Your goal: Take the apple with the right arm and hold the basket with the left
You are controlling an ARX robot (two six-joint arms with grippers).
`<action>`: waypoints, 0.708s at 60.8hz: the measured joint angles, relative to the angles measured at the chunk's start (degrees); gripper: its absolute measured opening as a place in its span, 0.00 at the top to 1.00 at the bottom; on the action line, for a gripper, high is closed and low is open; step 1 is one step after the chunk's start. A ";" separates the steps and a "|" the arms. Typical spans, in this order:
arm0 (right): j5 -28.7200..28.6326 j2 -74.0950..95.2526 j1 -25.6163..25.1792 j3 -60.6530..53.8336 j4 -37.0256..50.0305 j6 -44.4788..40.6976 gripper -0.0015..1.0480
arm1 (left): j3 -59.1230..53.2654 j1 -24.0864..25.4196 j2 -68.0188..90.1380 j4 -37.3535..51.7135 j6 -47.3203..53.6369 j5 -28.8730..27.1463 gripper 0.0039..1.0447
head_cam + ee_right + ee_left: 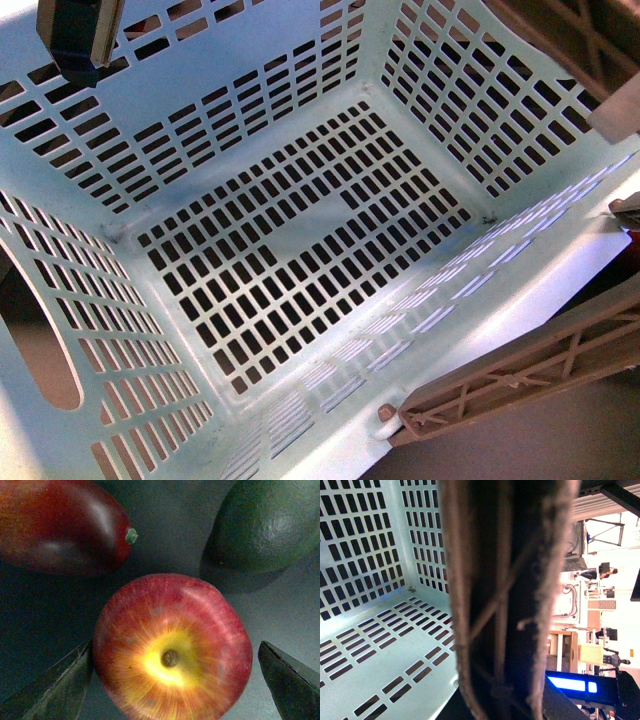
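Observation:
The apple (172, 650) is round and red with a yellow starburst round its stem pit, and lies on a dark grey surface in the right wrist view. My right gripper (172, 682) is open and straddles it. One dark finger sits close against one side and the other stands a little off the opposite side. The pale blue slotted basket (120, 130) fills the front view, seen from above into its empty inside. My left gripper (505, 680) is shut on the basket's handle, a brown lattice piece hinged at the near right rim.
An elongated orange-red fruit (60, 525) and a dark green fruit (270, 525) lie just beyond the apple, each about a finger's width from it. A dark blurred part (80, 35) hangs over the basket's far left corner. Shelving and a blue screen (570, 684) show behind the basket.

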 joint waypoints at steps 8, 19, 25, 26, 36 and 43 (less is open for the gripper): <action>-0.74 1.14 0.00 0.00 1.55 0.07 0.12 | 0.00 0.00 0.00 0.00 0.00 0.00 0.94; -1.77 0.96 -0.52 -1.81 2.97 -1.01 0.25 | 0.00 0.00 0.00 0.00 0.00 0.00 0.94; -3.08 -0.94 -1.44 -5.01 3.48 -2.19 0.27 | 0.00 0.00 0.00 0.00 0.00 0.00 0.94; -3.45 -1.51 -1.60 -5.75 3.52 -2.58 0.27 | 0.00 0.00 0.00 0.00 0.00 0.00 0.94; -6.95 -8.74 -2.62 -11.19 3.48 -6.82 0.28 | 0.00 0.00 0.00 0.00 0.00 0.00 0.94; -9.77 -16.17 -2.60 -14.82 1.75 -10.29 0.28 | 0.00 0.00 0.00 0.00 0.00 0.02 0.94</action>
